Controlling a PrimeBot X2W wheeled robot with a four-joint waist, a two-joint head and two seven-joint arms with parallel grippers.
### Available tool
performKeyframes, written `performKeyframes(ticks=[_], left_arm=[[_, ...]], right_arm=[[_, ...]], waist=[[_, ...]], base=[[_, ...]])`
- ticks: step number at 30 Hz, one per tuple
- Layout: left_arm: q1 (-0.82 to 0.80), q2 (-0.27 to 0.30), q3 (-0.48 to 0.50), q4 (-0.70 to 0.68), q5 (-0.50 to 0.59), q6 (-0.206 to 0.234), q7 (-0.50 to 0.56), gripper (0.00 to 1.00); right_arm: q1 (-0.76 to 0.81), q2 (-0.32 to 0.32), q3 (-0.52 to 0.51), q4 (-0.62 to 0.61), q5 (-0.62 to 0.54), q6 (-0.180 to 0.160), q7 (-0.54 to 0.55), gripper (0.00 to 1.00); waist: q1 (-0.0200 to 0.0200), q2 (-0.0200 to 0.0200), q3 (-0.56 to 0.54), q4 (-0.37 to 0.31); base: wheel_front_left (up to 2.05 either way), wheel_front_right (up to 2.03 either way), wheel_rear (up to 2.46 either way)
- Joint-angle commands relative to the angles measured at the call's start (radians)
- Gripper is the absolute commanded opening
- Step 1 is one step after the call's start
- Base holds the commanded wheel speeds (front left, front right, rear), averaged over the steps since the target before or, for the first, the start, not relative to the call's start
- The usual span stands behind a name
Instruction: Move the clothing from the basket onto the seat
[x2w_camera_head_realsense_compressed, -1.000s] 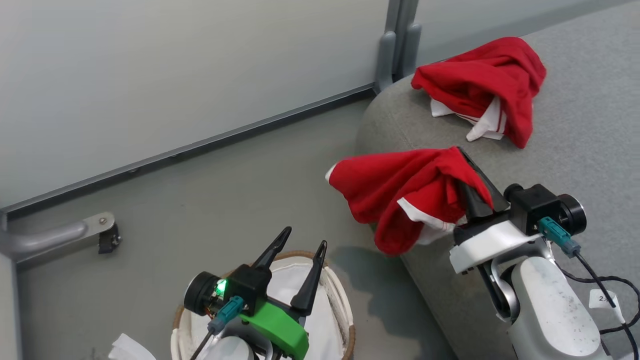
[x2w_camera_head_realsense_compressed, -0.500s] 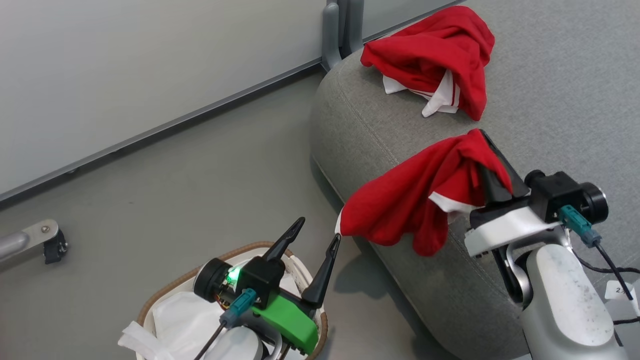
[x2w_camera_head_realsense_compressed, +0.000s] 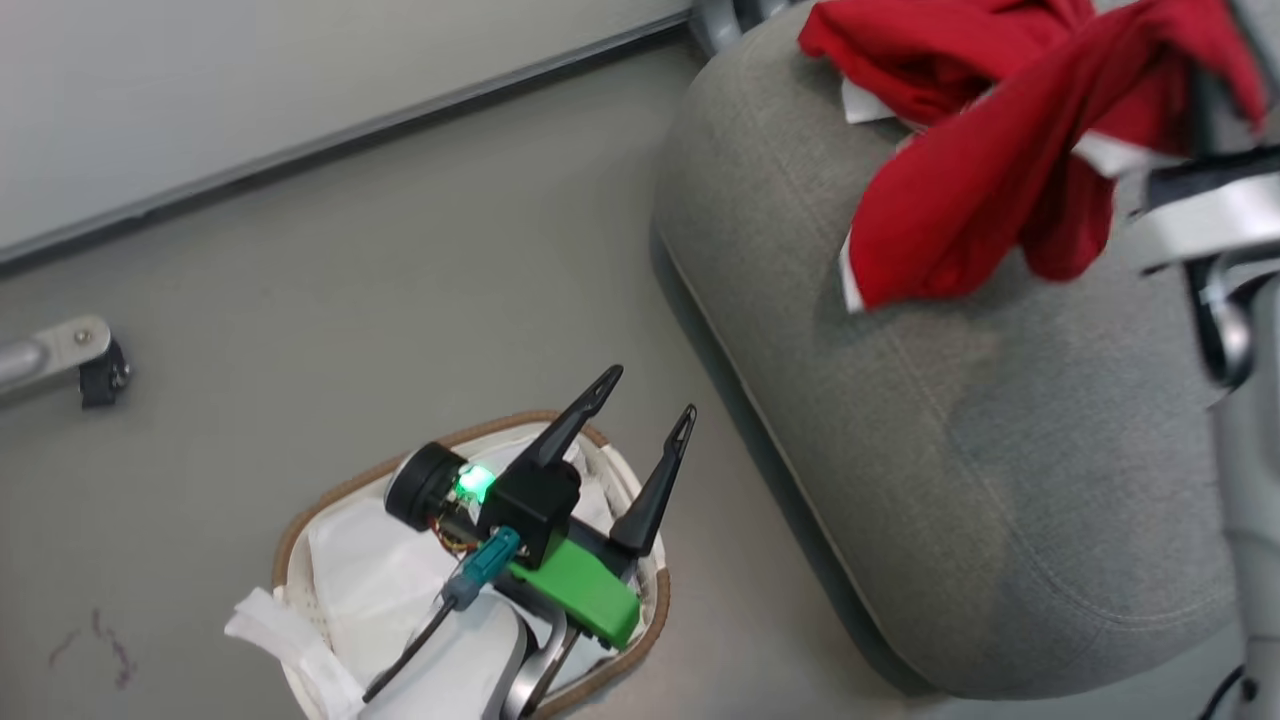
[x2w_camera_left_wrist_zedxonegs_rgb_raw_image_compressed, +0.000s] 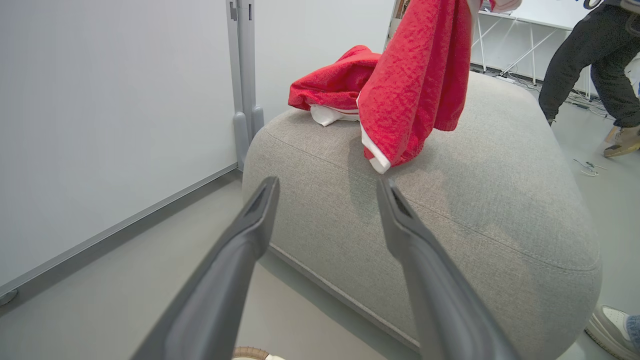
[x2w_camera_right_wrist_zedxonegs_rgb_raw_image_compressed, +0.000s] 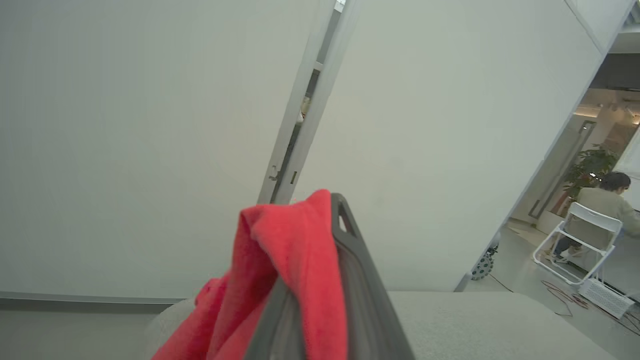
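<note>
The right gripper (x2w_camera_right_wrist_zedxonegs_rgb_raw_image_compressed: 339, 210) has its fingers pressed together on one red garment (x2w_camera_head_realsense_compressed: 980, 170). The garment hangs below the fingers, and its white-trimmed hem brushes the grey seat (x2w_camera_head_realsense_compressed: 1000, 450). It is too crumpled to read any print. Just beyond it a second red garment (x2w_camera_head_realsense_compressed: 900, 50) lies heaped on the seat. The left gripper (x2w_camera_head_realsense_compressed: 650, 395) is spread wide, holds nothing, and hovers over the basket (x2w_camera_head_realsense_compressed: 330, 500) with its white liner (x2w_camera_head_realsense_compressed: 370, 590). The left wrist view adds a standing person's dark-trousered legs (x2w_camera_left_wrist_zedxonegs_rgb_raw_image_compressed: 585, 55) past the seat. The right wrist view adds someone seated (x2w_camera_right_wrist_zedxonegs_rgb_raw_image_compressed: 600, 200) on a white folding chair (x2w_camera_right_wrist_zedxonegs_rgb_raw_image_compressed: 575, 235).
</note>
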Motion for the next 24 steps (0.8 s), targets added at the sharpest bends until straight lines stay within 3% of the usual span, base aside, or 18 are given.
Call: performKeyframes(ticks=[1,4,10,24], left_arm=[[-0.029,0.009,-0.004,-0.004,0.008,-0.003,-0.001,1.0],[-0.079,0.022,-0.021,-0.008,0.028,-0.003,-0.001,1.0],[-0.131,0.035,-0.026,-0.016,0.05,-0.003,-0.001,1.0],[-0.145,0.061,-0.004,-0.021,0.075,-0.003,-0.001,1.0]], right_arm=[[-0.034,-0.026,-0.026,0.02,-0.009,-0.001,-0.002,0.0],[-0.097,-0.094,-0.099,0.093,-0.028,-0.001,-0.002,0.0],[-0.149,-0.139,-0.204,0.177,-0.066,-0.001,-0.002,0.0],[-0.129,-0.107,-0.329,0.29,-0.148,-0.001,-0.002,0.02]], waist=[[0.0,-0.0001,0.095,0.073],[0.0,-0.0001,0.174,0.12],[0.0,-0.0001,0.264,0.167],[0.0,-0.0001,0.35,0.162]], base=[[0.0,0.0,0.0],[0.0,0.0,0.0],[0.0,0.0,0.0],[0.0,0.0,0.0]])
